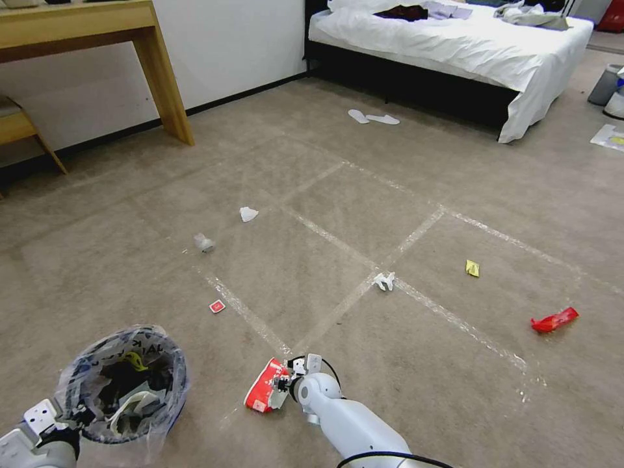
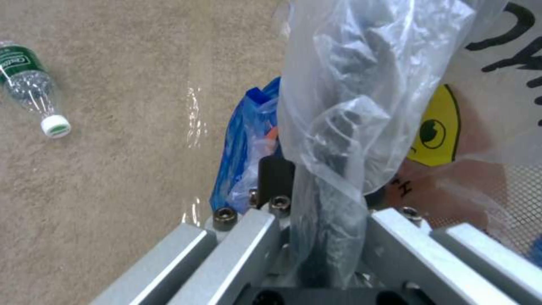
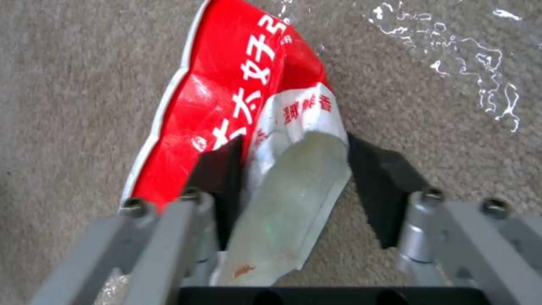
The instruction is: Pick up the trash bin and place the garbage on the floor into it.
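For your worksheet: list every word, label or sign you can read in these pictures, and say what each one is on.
"太好子": white characters on the torn red paper cup; its smaller red print is blurred.
Black letters on the bin's plastic bag: cut off, unreadable.
Green bottle label: too blurred.

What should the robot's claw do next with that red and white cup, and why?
Probably squeeze shut. The right claw is open with its pads on either side of the torn cup's white flap on the carpet, so closing would grab it. The left claw holds the bin nearby.
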### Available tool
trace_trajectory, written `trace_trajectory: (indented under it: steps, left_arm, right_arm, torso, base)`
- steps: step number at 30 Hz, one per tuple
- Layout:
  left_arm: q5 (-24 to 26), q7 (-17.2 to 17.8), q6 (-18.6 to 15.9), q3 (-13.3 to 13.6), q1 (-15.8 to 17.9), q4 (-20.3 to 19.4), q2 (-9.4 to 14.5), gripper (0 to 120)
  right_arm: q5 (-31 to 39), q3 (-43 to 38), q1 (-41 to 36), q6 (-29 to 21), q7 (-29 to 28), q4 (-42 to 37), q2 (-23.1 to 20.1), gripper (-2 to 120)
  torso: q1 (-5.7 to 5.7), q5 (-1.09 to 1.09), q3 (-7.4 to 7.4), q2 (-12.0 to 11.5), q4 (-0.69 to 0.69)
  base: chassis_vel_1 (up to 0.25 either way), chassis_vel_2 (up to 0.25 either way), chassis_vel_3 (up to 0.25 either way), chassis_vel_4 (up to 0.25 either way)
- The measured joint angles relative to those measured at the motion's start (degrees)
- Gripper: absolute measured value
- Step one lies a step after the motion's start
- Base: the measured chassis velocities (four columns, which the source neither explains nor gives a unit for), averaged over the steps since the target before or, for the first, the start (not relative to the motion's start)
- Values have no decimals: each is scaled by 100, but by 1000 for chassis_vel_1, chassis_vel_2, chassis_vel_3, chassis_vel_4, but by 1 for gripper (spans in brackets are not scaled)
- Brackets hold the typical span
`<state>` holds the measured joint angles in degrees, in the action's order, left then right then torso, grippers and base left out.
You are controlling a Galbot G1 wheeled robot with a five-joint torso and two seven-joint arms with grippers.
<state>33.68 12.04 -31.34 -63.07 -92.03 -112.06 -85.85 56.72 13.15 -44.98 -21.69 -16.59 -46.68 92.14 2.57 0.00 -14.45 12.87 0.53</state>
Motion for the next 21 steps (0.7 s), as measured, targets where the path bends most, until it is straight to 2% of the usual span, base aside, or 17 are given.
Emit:
trace_trajectory:
  steps: [1,3,7,9,11,21]
  left_arm:
    - [0,0,0,0,0,0,0,0]
    - [0,2,2,0,1,-3,-13,0]
    - [0,4,6,12,5,-3,-24,0]
    - [-3,10,9,28,18,-5,-34,0]
    - [-3,11,10,33,20,-8,-35,0]
    - [-6,19,15,36,30,18,-21,0]
  right_arm:
    - [0,0,0,0,0,0,0,42]
    - [-28,8,0,9,16,21,1,29]
    - [-61,14,2,19,37,27,1,20]
    - [-105,20,2,46,61,36,1,7]
    - [-121,22,-2,67,77,38,1,2]
    - [-175,-17,-101,138,65,-57,-2,0]
  torso:
    - [0,0,0,0,0]
    - [0,0,0,0,0]
    - [0,0,0,0,-1]
    - [0,0,0,0,-1]
    - [0,1,0,0,-1]
    - [0,0,0,0,0]
  base:
    - [0,0,0,0]
    - [0,0,0,0]
    - [0,0,0,0]
    - [0,0,0,0]
    - [0,0,0,0]
    - [0,0,0,0]
